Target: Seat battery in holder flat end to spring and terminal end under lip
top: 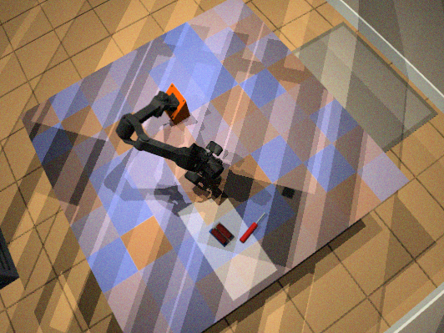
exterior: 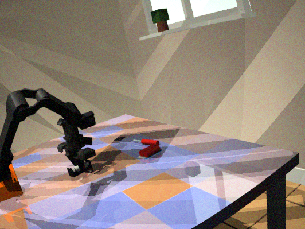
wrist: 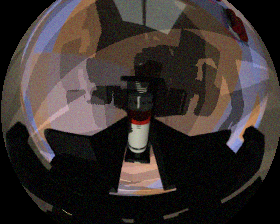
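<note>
No readable brand, label or writing anywhere; resolution too coarse for print on any object.

Gripper (exterior: 80,168) is low over the checkered table (exterior: 252,168), pointing down. Jaws clamped on the battery (wrist: 139,133), a small cylinder with a white body, a red band and a dark end, seen lengthwise between the fingers in the wrist view. In the exterior view only a pale tip of the battery (exterior: 75,169) pokes out below the gripper; in the top view it is hidden under the gripper (top: 210,182) and lost in shadow. Cannot tell if it touches the table.

Battery holder (top: 221,233) sits right under the gripper, around the battery: small black tray. Spring and lip not resolvable. In the exterior view the holder (exterior: 149,151) is the black tray below the gripper's fingers; the red cylinders are another object.

Red-handled screwdriver (top: 252,228) lies just beside the red cylinders, pale shaft pointing away; not touching them. Also seen in the exterior view (exterior: 149,142), behind the red cylinders.

Small dark square object (top: 288,193) on the table, well apart from the rest; identity unclear.

Orange base block (top: 179,103) carries the arm; cut off at the left edge in the exterior view (exterior: 10,182).

Potted plant (exterior: 160,19) on the window sill. Wrist view is a heavy fisheye, edges black.
</note>
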Tool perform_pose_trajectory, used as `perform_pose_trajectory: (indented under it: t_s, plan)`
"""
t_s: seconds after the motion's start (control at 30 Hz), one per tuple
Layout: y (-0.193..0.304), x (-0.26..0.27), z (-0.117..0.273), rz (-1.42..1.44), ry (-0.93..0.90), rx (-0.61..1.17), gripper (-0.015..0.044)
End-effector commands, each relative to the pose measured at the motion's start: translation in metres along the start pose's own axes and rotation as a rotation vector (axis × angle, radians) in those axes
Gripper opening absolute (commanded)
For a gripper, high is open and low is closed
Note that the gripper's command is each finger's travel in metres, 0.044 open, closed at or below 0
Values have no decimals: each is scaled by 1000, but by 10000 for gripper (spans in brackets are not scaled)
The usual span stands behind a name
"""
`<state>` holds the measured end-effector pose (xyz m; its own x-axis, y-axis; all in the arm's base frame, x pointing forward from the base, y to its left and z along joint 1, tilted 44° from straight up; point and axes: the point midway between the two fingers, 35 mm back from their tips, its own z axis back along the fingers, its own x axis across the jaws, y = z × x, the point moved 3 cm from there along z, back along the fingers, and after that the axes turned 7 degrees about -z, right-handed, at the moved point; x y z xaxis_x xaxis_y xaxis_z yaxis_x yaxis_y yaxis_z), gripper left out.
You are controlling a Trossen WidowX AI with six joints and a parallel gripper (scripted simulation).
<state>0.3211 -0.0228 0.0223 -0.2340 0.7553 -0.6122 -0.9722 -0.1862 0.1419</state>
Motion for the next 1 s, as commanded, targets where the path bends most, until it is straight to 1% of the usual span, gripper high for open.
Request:
perform_pose_trajectory:
  t_s: [0.0, 0.7, 0.83, 0.97]
  plan:
    - [2, -1, 0, -2, -2, -4, 81]
    - [11, -2, -1, -2, -1, -20, 81]
    - [11, -2, -1, -2, -1, -20, 182]
    - [11, -2, 2, -2, -2, -20, 182]
